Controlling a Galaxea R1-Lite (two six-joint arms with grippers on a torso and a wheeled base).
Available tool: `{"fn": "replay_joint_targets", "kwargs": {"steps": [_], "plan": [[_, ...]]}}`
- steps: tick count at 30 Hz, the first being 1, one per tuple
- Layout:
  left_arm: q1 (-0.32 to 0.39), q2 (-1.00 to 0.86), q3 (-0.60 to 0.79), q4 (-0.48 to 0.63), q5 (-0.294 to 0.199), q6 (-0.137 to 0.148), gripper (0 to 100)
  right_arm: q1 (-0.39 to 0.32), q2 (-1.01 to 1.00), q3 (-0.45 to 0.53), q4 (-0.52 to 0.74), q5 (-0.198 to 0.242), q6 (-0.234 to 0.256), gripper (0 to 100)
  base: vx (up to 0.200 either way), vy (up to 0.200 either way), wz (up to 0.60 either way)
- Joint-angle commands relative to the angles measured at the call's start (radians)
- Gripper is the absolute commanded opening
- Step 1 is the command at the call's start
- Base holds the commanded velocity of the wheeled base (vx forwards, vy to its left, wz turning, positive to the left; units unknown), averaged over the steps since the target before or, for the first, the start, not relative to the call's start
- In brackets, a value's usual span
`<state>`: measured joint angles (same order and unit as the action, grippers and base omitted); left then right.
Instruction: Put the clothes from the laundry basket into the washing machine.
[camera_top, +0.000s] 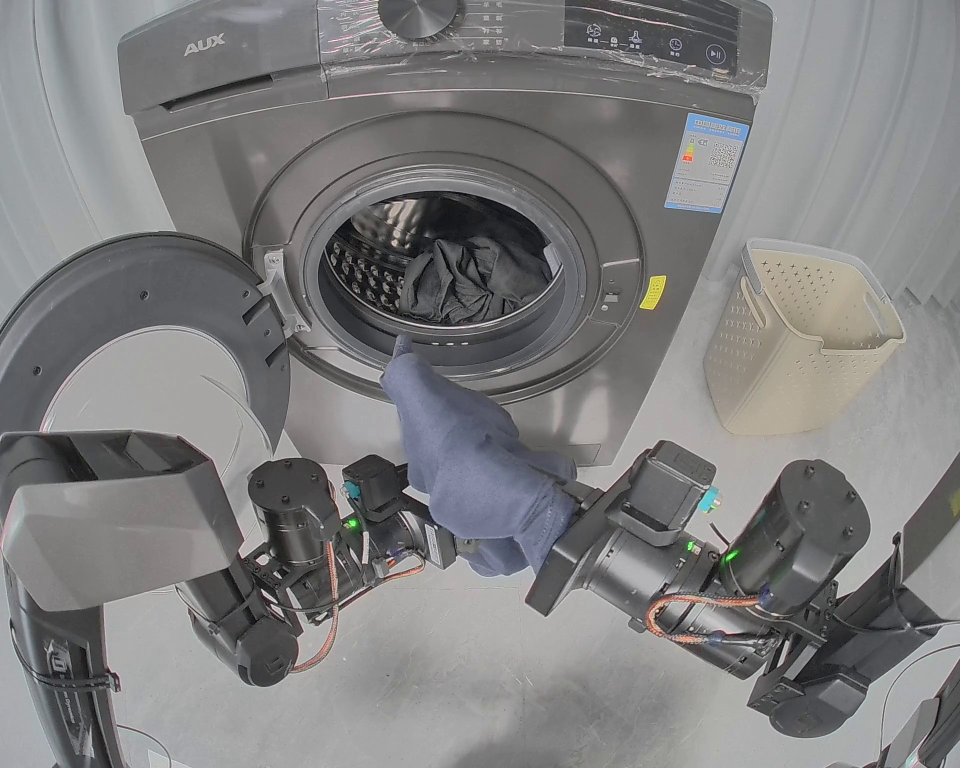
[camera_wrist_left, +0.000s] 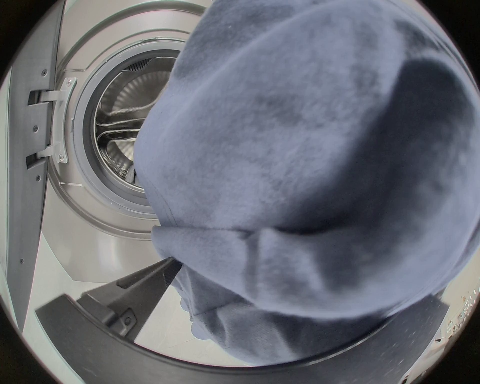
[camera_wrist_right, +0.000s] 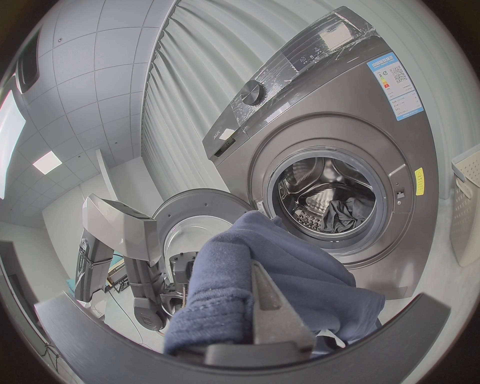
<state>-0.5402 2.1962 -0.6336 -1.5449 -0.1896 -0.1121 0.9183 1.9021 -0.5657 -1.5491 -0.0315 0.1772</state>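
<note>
A blue garment (camera_top: 470, 460) hangs in front of the washing machine (camera_top: 650, 180), its upper tip touching the lower rim of the drum opening. My right gripper (camera_top: 560, 505) is shut on its lower right part; in the right wrist view one finger (camera_wrist_right: 272, 305) presses against the cloth (camera_wrist_right: 300, 280). My left gripper (camera_top: 455, 548) sits under the garment's lower left, and the cloth (camera_wrist_left: 310, 150) is draped over it. Dark clothes (camera_top: 470, 280) lie inside the drum. The beige laundry basket (camera_top: 762, 300) stands on the floor to the right of the machine.
The round machine door (camera_top: 140, 330) is swung wide open to the left, close to my left arm. Grey floor lies free between the machine and the basket. Curtains hang behind the machine.
</note>
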Motion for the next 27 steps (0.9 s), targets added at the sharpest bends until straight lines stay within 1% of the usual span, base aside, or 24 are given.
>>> {"fn": "replay_joint_targets", "kwargs": {"steps": [1,2,8,10,12,15,16,19,23,27], "plan": [[0.002,0.023,-0.017,0.000,0.016,0.002,100,0.002,-0.003,0.004,-0.002,0.001,0.001,0,0.000,0.000,0.00],[0.002,0.022,-0.018,0.000,0.019,0.000,0,0.002,-0.005,0.007,-0.002,0.001,0.002,0,0.000,0.000,0.00],[0.031,0.000,-0.043,0.000,0.022,-0.006,0,-0.024,-0.031,0.030,0.000,0.001,0.002,0,0.000,0.000,0.00],[0.048,-0.039,-0.032,-0.001,0.022,-0.024,0,-0.062,-0.032,0.043,0.000,0.001,0.005,0,0.000,0.000,0.00],[0.049,-0.075,-0.015,0.000,0.021,-0.031,0,-0.095,-0.029,0.052,0.000,0.002,0.005,0,0.000,0.000,0.00],[0.049,-0.075,-0.015,0.000,0.021,-0.031,0,-0.095,-0.029,0.052,0.000,0.002,0.005,0,0.000,0.000,0.00],[0.043,-0.164,0.040,0.000,0.019,-0.040,0,-0.114,-0.023,0.069,0.000,0.007,0.007,0,0.000,0.000,0.00],[0.039,-0.217,0.065,0.000,0.019,-0.057,0,-0.116,-0.017,0.069,0.001,0.004,0.013,0,0.000,0.000,0.00],[0.031,-0.266,0.097,0.000,0.024,-0.083,0,-0.128,0.035,0.046,0.000,0.002,0.018,0,0.000,0.000,0.00],[0.017,-0.294,0.124,0.000,0.025,-0.084,0,-0.131,0.075,0.043,0.000,0.002,0.018,0,0.000,0.000,0.00]]}}
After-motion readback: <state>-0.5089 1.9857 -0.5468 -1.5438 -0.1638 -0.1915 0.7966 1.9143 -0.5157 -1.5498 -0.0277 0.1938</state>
